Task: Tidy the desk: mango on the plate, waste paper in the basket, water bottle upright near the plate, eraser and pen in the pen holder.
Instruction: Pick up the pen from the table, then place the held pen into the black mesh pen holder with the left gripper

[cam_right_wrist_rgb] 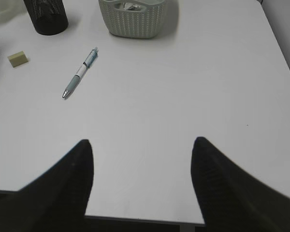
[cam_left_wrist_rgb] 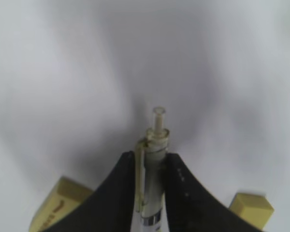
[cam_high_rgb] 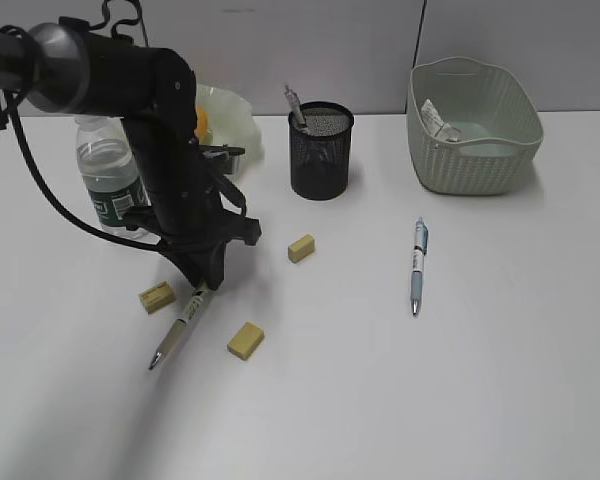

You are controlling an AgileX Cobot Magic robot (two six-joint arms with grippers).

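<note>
The left hand is pinching a pen lying on the table, erasers sitting close on both sides. The right hand is hovering wide apart over the open near edge, well clear of the second pen.

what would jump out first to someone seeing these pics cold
The big black left arm dominates the left of the desk, its gripper shut on a pen whose tip slants down toward the tabletop. Around it lie three yellow erasers, with a water bottle upright behind the arm. Farther right, a second pen lies alone in front of the black mesh pen holder and the pale-green basket.
</note>
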